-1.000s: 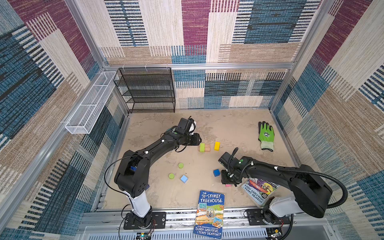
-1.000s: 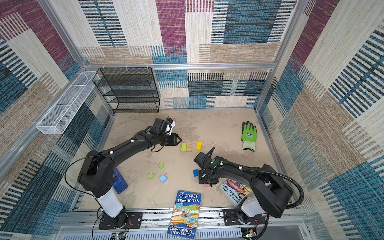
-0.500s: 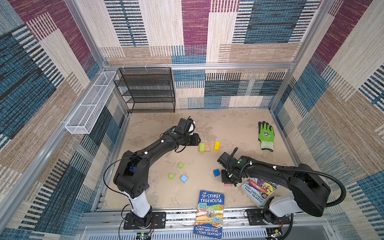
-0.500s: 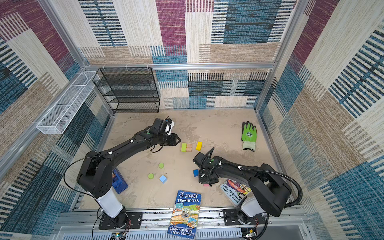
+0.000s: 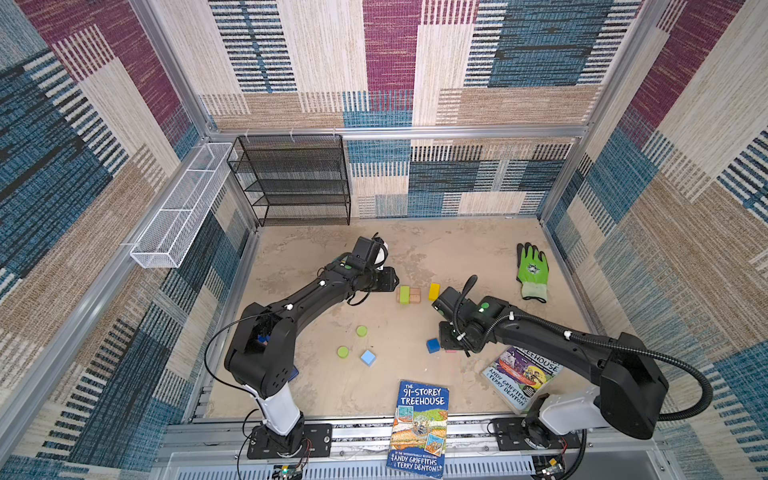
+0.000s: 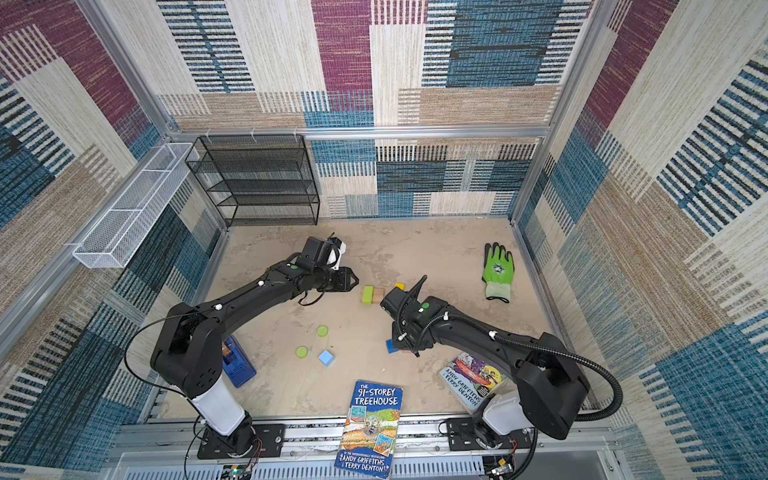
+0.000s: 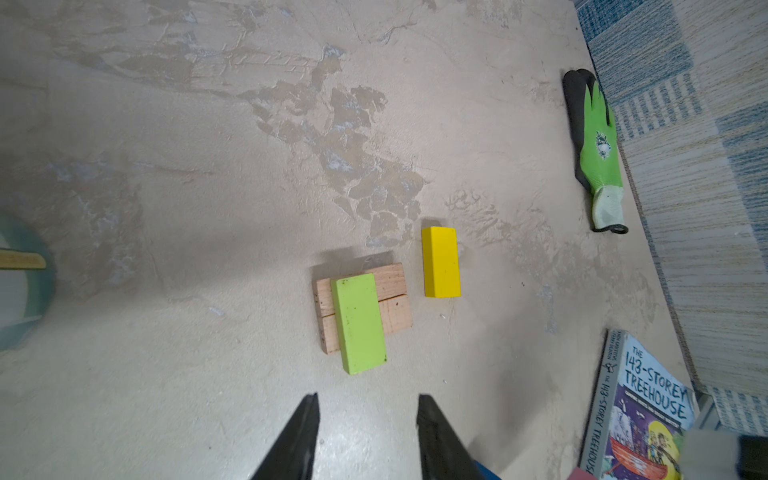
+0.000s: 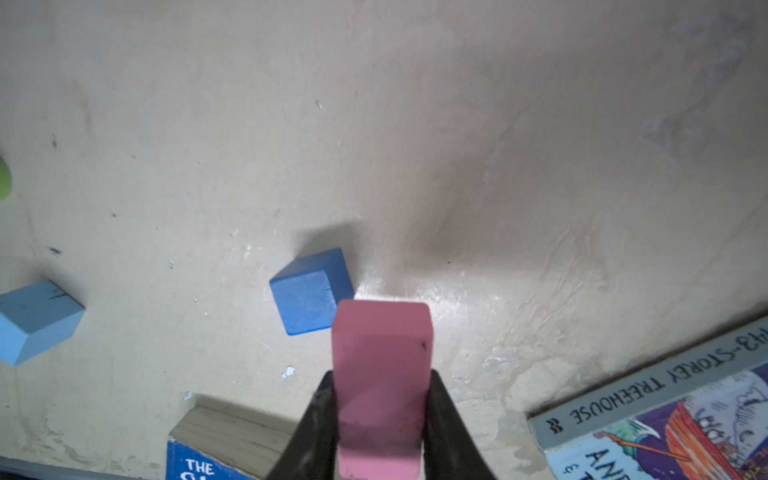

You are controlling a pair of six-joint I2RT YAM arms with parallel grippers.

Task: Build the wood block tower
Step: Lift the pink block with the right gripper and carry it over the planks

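On the right gripper the jaws clamp the pink wooden oblong — dark-blue wooden cube just beside it; left gripper jaws apart, near the lime oblong lying across two tan wooden bars; yellow oblong alongside — black mesh shelf against the back wall.

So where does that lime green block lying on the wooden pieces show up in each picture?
In a top view: lime oblong block near mid-table, across two tan bars.
In a top view: the block again, left of the yellow block.
Left wrist view: the block mid-picture, on the bars.
Right wrist view: not in it.
Shared landmark: the 143-Storey Treehouse book, in all four.
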